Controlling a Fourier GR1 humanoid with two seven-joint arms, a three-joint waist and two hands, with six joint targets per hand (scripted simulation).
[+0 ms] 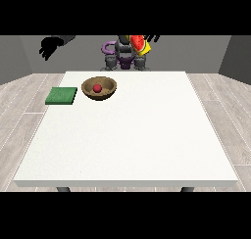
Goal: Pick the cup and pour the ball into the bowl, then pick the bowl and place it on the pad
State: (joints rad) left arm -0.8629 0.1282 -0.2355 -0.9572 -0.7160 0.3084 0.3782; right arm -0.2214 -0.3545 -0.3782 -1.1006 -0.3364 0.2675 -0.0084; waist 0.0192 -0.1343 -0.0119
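**Inspector:** White bench (127,135), near half bare. What lies beyond it?

**Assistant:** Toward the far left part, a brown wooden bowl (99,88) stands upright on the bench with a red ball (97,88) resting inside it. Just beside the bowl, at the view's left and apart from it, a green pad (62,96) lies flat near the bench's left edge.

**Inspector:** And the cup?

**Assistant:** Off the bench, raised in front of the robot's torso (125,54) behind the far edge. The cup (140,45) is red and yellow, tilted steeply. The hand at the view's right (151,38) is curled round it; only its fingertips show past the rim.

**Inspector:** The other hand?

**Assistant:** The hand at the view's left (49,47) hangs high, well apart from the pad and bowl, fingers spread and pointing down, holding nothing.
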